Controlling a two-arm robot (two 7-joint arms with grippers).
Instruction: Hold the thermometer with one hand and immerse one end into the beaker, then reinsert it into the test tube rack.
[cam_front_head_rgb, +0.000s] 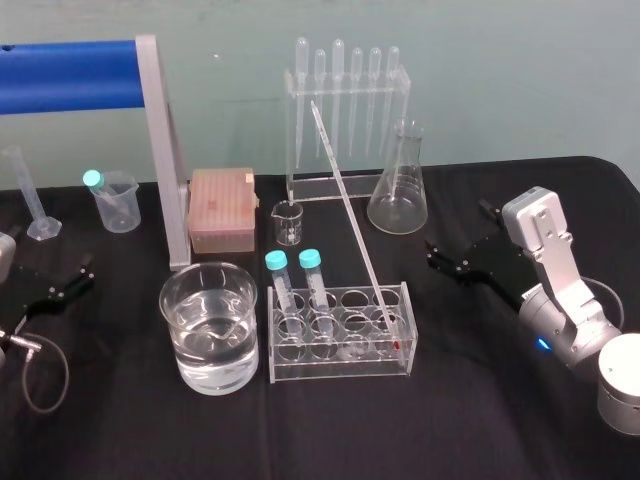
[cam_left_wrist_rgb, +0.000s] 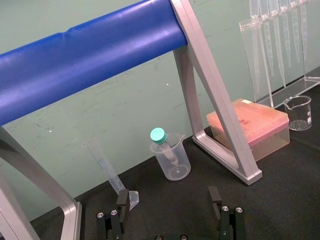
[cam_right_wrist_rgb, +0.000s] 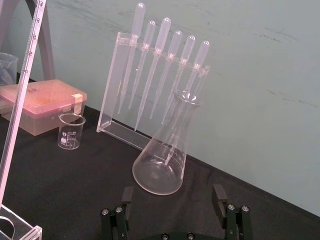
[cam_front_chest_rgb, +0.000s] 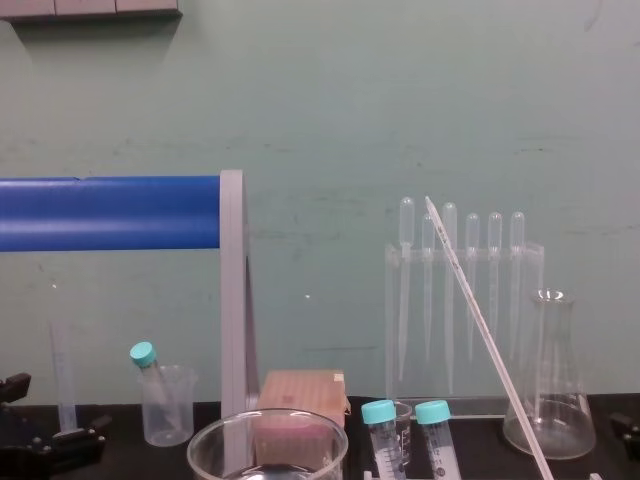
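Observation:
The thermometer (cam_front_head_rgb: 350, 215) stands slanted in the clear test tube rack (cam_front_head_rgb: 340, 365), its lower end in a right-hand hole and its top leaning back to the left; it also crosses the chest view as the thermometer (cam_front_chest_rgb: 485, 335) and the right wrist view as the thermometer (cam_right_wrist_rgb: 22, 100). The beaker (cam_front_head_rgb: 172, 300), wide and part-filled with water, stands just left of the rack. My right gripper (cam_front_head_rgb: 455, 262) hovers open to the right of the rack, with nothing between its fingers (cam_right_wrist_rgb: 218, 195). My left gripper (cam_front_head_rgb: 70, 285) rests open at the table's left edge, its fingers (cam_left_wrist_rgb: 122, 200) apart.
Two teal-capped tubes (cam_front_head_rgb: 295, 280) stand in the rack's left holes. Behind are a conical flask (cam_front_head_rgb: 398, 190), a pipette stand (cam_front_head_rgb: 345, 120), a small glass beaker (cam_front_head_rgb: 288, 222), a pink tip box (cam_front_head_rgb: 220, 210), a blue-barred metal frame (cam_front_head_rgb: 160, 150), and a plastic beaker with a teal-capped tube (cam_front_head_rgb: 112, 200).

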